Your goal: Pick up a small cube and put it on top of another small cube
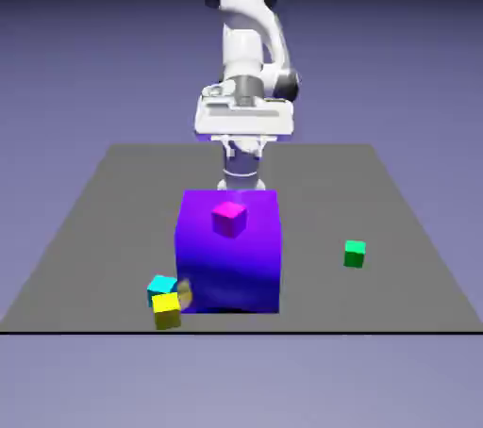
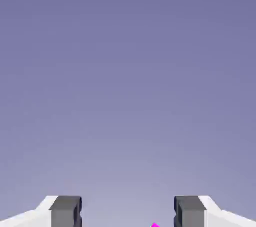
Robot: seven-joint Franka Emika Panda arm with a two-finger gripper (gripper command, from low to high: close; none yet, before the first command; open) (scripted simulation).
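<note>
Dark grey, the table (image 1: 311,176) spreads widest before me. Purple covers the big block (image 1: 231,266), standing near the middle, a little left in the exterior view. My gripper (image 1: 249,147) is beyond it on the far side, its fingers apart with bare backdrop between them in the hand view. Among the small things, the green cube (image 1: 354,254) sits alone on the table, right of the block and well apart from it. It lies flat, turned only slightly from square to the near edge; its sides look alike, so I make out no long axis. A magenta cube (image 1: 229,220) shows against the block's upper part. At the block's near left, the yellow cube (image 1: 166,311) partly covers the cyan cube (image 1: 161,288), beside a half-hidden tan thing (image 1: 185,294).
</note>
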